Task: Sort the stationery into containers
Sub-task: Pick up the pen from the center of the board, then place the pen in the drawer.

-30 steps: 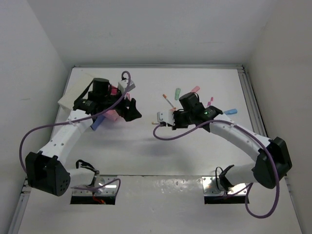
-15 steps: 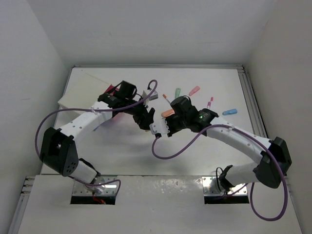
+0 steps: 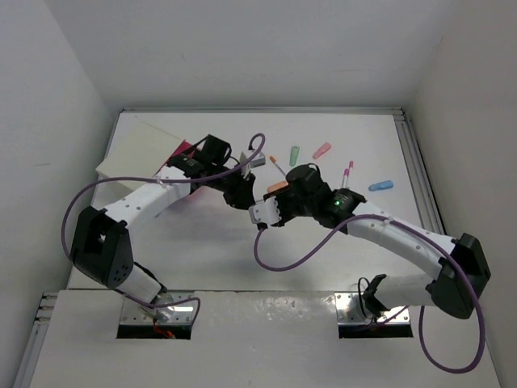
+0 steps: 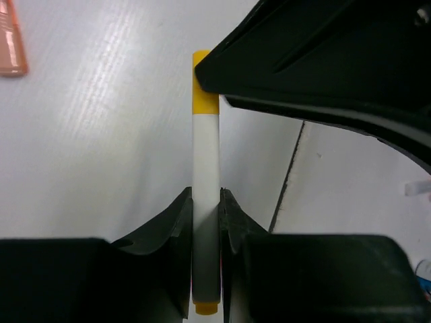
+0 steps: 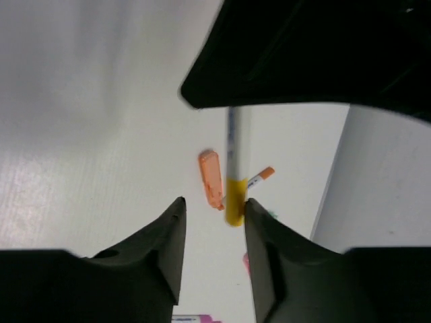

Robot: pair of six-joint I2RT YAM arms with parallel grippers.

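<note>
A white pen with a yellow cap [image 4: 205,155] is pinched between the fingers of my left gripper [image 4: 205,196], which is shut on its barrel. My right gripper [image 5: 212,203] faces it nose to nose. Its jaws stand open around the pen's yellow cap [image 5: 235,198], which rests against one finger. From above, the left gripper [image 3: 241,196] and right gripper [image 3: 260,212] meet mid-table. An orange marker [image 3: 277,187] lies just behind them. A pink container [image 3: 183,150] shows partly under the left arm.
Loose stationery lies at the back right: an orange-tipped pen [image 3: 277,164], a green marker [image 3: 294,151], a pink marker [image 3: 321,150], a pink pen [image 3: 347,170] and a light-blue marker [image 3: 380,185]. A white box [image 3: 133,149] sits at the back left.
The left arm swung right from the containers to meet the right gripper and shut on the pen. The right gripper, which was shut on the pen, has opened.
</note>
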